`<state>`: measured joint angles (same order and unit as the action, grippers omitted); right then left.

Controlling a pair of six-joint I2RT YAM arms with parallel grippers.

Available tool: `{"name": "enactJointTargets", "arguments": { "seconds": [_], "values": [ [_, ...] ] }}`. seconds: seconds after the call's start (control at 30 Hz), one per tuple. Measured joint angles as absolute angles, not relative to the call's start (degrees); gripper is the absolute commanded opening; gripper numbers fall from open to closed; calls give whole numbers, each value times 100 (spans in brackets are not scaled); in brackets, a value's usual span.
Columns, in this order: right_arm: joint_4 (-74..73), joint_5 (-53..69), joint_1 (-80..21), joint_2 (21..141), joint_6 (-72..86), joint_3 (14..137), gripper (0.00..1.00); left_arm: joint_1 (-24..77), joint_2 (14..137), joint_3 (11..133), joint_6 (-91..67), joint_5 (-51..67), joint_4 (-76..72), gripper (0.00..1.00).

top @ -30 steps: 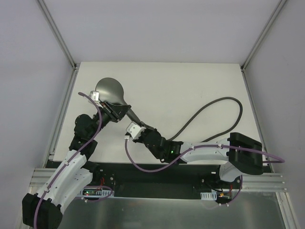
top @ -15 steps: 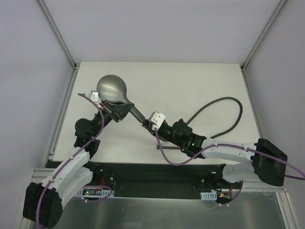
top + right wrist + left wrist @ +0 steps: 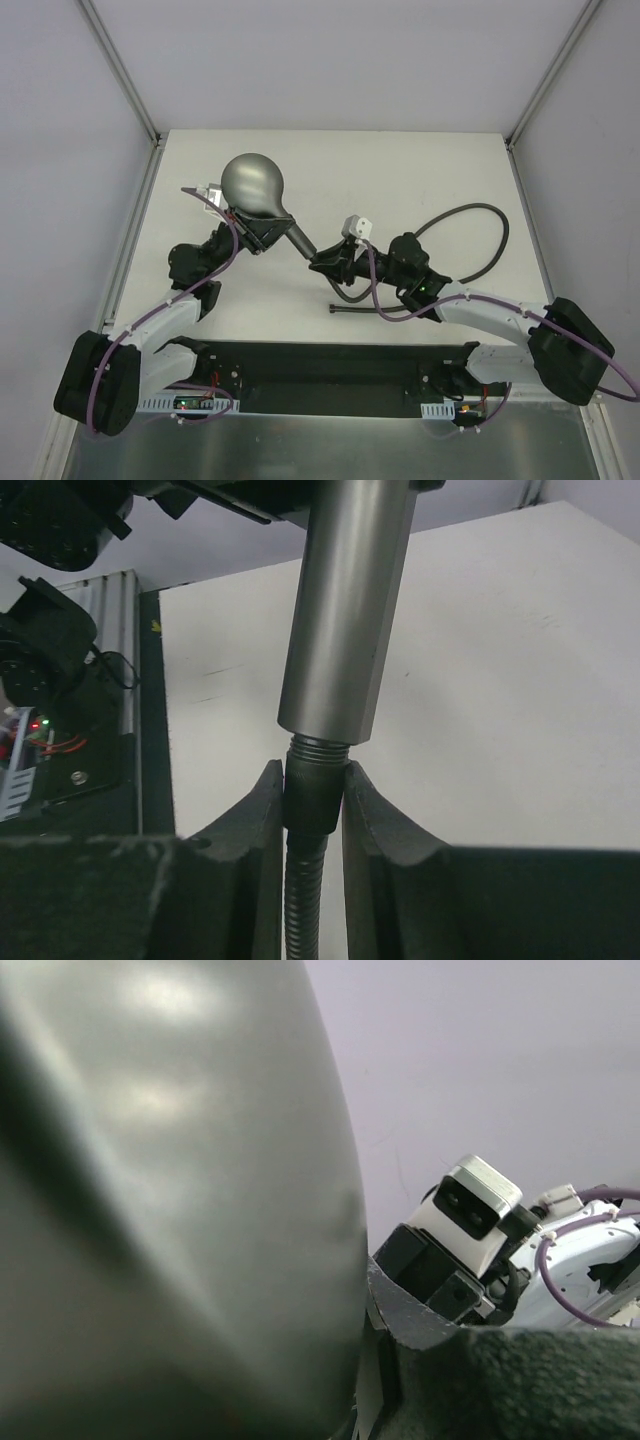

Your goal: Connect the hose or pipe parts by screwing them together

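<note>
The grey shower head [image 3: 250,182] hangs above the table's left half, its handle [image 3: 298,238] slanting down to the right. My left gripper [image 3: 262,232] is shut on the top of the handle. In the left wrist view the shower head [image 3: 170,1190] fills the left side, beside one finger [image 3: 450,1360]. My right gripper [image 3: 325,262] is shut on the dark hose fitting [image 3: 315,790], which meets the handle's end [image 3: 345,610] with threads showing between them. The hose [image 3: 470,210] loops off to the right.
The hose's other end [image 3: 350,308] lies on the white table [image 3: 400,170] near the front edge, under the right arm. Grey walls and metal frame rails [image 3: 125,260] close in the left, right and back. A black strip [image 3: 330,360] runs along the near edge.
Both grippers have moved to the right, carrying the shower head and the hose fitting together. The right arm has swung out to the right.
</note>
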<state>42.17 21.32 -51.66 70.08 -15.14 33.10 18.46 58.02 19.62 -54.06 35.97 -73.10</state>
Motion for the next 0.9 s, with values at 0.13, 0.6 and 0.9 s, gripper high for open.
{"name": "enactJointTargets", "arguments": {
  "seconds": [0.13, 0.6, 0.9],
  "values": [
    [4431, 2799, -4825, 7096, -1017, 3179, 3, 1920, 6038, 1962, -5374, 3656, -7437, 0],
    [3162, 1793, -5159, 6152, -1466, 3247, 88, 1979, 5253, 1975, -4248, 2919, -6219, 0],
    [2001, -1984, -7057, 6768, -2832, 4241, 88, 1990, 4399, 2038, -4104, 1669, -4482, 0]
  ]
}}
